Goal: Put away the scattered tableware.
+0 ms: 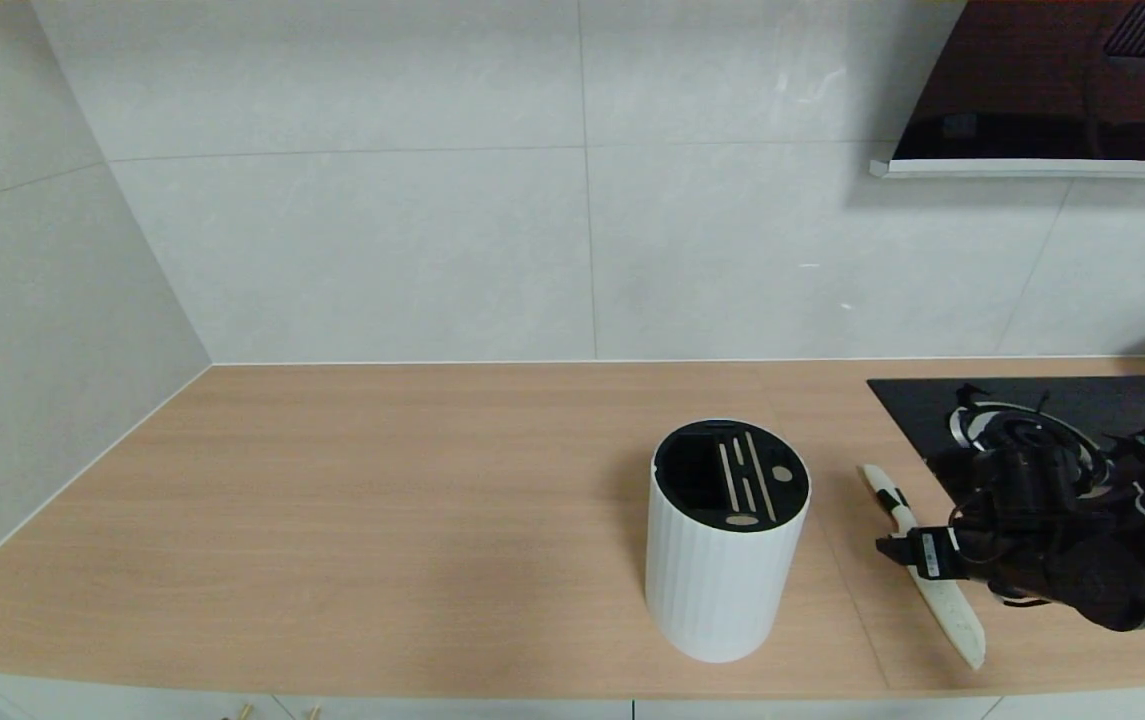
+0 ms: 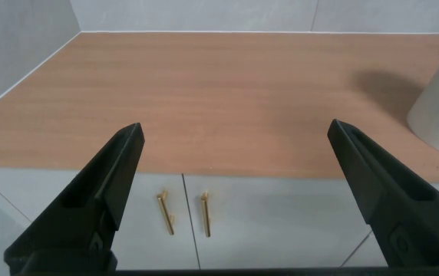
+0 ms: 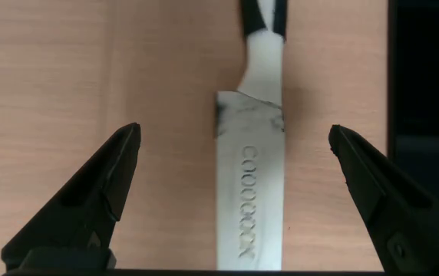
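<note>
Right gripper (image 3: 233, 134) spread wide, holding nothing, fingers straddling the knife (image 3: 250, 192), which lies flat on the counter (image 3: 51, 77) beneath it, gaps on both sides. Head view adds the white knife holder (image 1: 727, 560) standing to this gripper's left and the black cooktop (image 1: 922, 400) just beyond it. Left gripper (image 2: 235, 134) also spread, empty, over the counter edge, cabinet handles (image 2: 166, 213) below.

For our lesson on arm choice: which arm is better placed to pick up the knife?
Right. The right gripper hangs open over the knife, straddling its blade. The left gripper is off at the counter's front edge, past the white holder.
</note>
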